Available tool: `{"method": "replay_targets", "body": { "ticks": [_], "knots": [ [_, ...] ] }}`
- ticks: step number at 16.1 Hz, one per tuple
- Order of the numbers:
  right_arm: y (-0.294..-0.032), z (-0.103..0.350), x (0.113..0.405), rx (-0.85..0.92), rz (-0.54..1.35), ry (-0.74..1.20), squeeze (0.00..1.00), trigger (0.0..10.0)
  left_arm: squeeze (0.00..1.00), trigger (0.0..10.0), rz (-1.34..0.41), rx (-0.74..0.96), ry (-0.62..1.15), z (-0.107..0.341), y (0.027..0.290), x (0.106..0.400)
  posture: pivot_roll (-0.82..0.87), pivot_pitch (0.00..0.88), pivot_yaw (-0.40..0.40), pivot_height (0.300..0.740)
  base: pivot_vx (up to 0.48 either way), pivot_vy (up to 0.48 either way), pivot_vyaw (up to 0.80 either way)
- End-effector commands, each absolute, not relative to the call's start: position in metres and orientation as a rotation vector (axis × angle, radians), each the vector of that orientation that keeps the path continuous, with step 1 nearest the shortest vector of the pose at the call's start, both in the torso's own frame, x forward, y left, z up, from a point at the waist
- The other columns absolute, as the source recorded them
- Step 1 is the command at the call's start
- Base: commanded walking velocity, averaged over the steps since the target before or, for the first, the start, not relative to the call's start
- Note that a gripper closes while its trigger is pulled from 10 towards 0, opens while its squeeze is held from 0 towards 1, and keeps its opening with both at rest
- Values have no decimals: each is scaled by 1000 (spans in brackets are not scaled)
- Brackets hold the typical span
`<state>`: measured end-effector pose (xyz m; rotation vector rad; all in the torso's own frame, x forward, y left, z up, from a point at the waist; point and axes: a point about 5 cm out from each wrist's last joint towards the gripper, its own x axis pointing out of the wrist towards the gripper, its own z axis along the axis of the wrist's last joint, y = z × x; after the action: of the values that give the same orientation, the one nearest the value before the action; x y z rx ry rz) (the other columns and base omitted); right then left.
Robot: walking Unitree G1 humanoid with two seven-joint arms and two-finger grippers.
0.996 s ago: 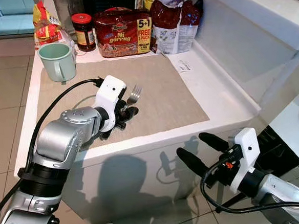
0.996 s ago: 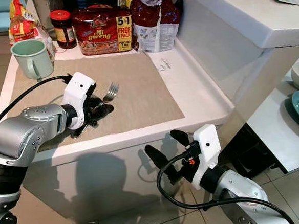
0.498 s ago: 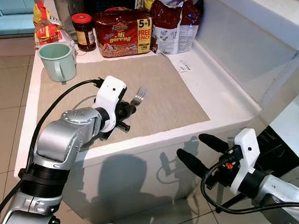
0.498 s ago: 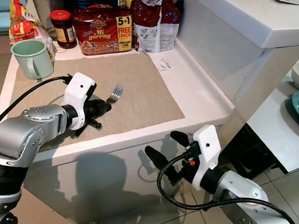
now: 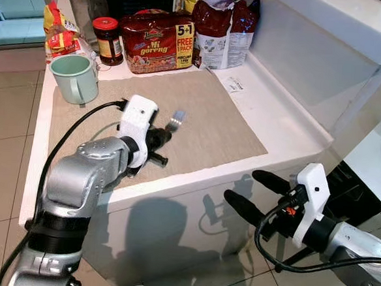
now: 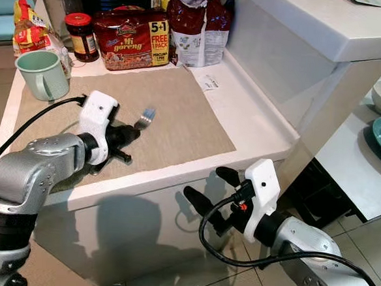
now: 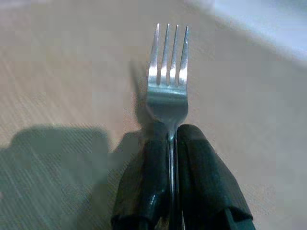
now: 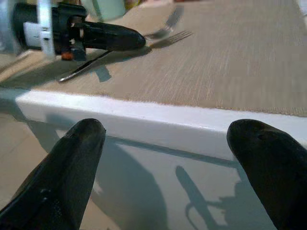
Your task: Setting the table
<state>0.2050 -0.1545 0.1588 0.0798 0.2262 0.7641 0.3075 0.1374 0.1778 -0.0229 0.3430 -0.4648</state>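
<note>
Nearest, right pincer (image 5: 252,194) spread apart below the table (image 5: 280,123) edge, idle. Beyond, left pincer (image 5: 159,139) clamped on fork (image 5: 174,121), low over the placemat (image 5: 205,114). Thin handle gripped edge-on: likely to twist or slip if nudged.

Silver fork (image 7: 168,81); seemingly just above placemat (image 5: 212,118)

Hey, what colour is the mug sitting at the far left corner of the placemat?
The mug is pale mint green, plain with no pattern. It shows best in the left eye view.
</note>
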Motion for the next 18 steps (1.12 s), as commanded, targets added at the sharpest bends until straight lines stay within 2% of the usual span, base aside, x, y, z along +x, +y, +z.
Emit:
{"method": "replay_targets", "body": {
  "ticks": [1, 2, 3, 4, 5, 6, 8, 10, 16, 18],
  "knots": [
    [-154, 167, 208, 81, 756, 181, 0, 10000, 0, 0, -460, -55, 243, 195, 138, 306, 30, 0, 18, 740, 0, 0, 0],
    [-153, 170, 209, 98, 744, 159, 0, 10000, 0, 0, -452, -81, 172, 205, 138, 303, 33, 0, 21, 740, 0, 0, 0],
    [-150, 177, 210, 143, 712, 105, 0, 10000, 0, 0, -440, -116, 30, 222, 139, 292, 39, 0, 23, 740, 0, 0, 0],
    [-150, 178, 211, 153, 695, 88, 0, 10000, 0, 0, -429, -121, -10, 226, 140, 288, 42, 0, 22, 740, 0, 0, 0],
    [-149, 182, 215, 166, 618, 34, 0, 10000, 0, 1686, -371, -74, -136, 235, 143, 278, 46, 0, 20, 740, 0, 0, 0],
    [-150, 184, 220, 175, 527, -26, 0, 10000, 0, 10000, -357, -70, -102, 226, 144, 271, 52, 0, 10, 740, 0, 0, 0],
    [-150, 181, 224, 184, 454, -29, 0, 10000, 0, 10000, -362, -43, -139, 216, 144, 261, 63, 0, -6, 740, 0, 0, 0],
    [-147, 170, 225, 137, 430, 0, 0, 10000, 0, 10000, -341, -39, -104, 199, 146, 248, 69, 0, -19, 740, 0, -120, 0],
    [-140, 172, 219, 83, 477, -72, 0, 10000, 0, 10000, -258, 14, -121, 196, 152, 223, 101, 63, -89, 740, 0, -480, 0],
    [-136, 174, 215, 94, 506, -85, 0, 10000, 0, 10000, -268, 46, -111, 196, 152, 217, 96, 103, -93, 740, 0, -480, 541]
  ]
}}
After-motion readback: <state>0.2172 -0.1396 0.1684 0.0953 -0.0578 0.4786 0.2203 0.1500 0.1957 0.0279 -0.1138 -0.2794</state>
